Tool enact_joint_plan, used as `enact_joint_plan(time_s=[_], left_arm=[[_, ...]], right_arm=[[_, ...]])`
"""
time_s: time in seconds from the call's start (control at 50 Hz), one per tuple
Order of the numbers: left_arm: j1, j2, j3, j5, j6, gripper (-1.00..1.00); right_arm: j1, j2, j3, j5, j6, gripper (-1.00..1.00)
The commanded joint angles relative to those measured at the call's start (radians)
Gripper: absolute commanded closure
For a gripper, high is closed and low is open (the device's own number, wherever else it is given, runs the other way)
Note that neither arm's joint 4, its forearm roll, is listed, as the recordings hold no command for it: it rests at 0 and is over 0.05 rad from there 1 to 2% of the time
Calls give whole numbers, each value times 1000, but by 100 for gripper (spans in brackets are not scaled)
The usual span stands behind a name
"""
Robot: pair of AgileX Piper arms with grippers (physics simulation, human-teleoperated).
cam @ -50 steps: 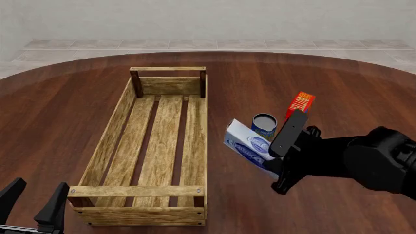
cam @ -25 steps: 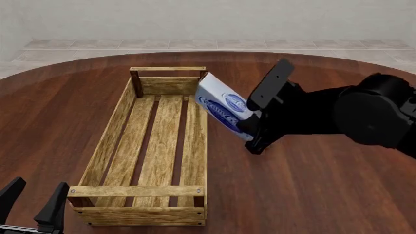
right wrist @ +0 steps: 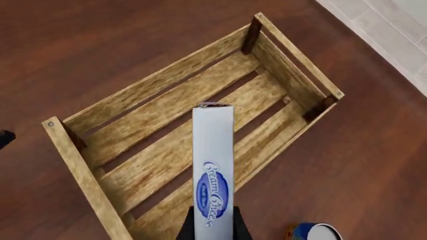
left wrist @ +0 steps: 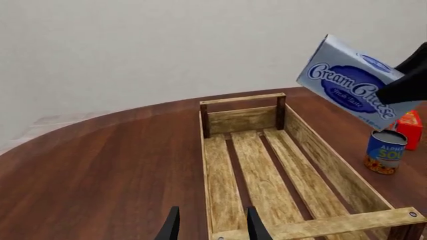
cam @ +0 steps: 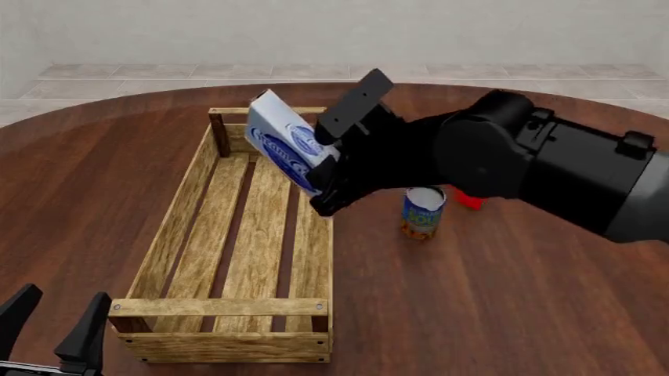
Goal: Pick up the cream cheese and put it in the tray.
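The tabletop carried the tray, which filled the left half of the front view and ran from near the lower edge up to well above the middle. The step in hand seemed to be the carry and the set-down. To do it well, I think the right arm should bring the box further toward the left of the frame, over the middle slats, then lower it until it is close to the floor of the tray, and only then let go. A drop from this height could make the box bounce or land against the wall. The right wall of the tray was just under the box, so the arm should clear it first.

The right claw was closed on the cream cheese, gripping its lower end. The box stood out of the claw, tilted up and to the left, in the air above the far right part of the tray. In the right wrist view the box ran straight out between the fingers, with the slats below it.

The left claw rested at the lower left corner, spread apart and holding nothing. A can stood on the tabletop right of the tray.
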Motion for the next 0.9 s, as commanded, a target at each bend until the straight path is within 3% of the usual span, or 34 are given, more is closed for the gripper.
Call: enact_joint_plan(time_s=[0.02,0.4,0.9], left_arm=[[-4,0,0,0,-4,-100],[-5,0,0,1,-12,-100],[-16,0,0,1,-11,-100]], right_arm=[[60,104,-94,-8,49,100],[92,266,-126,-53,91,100],[95,470,-230,-16,68,100]])
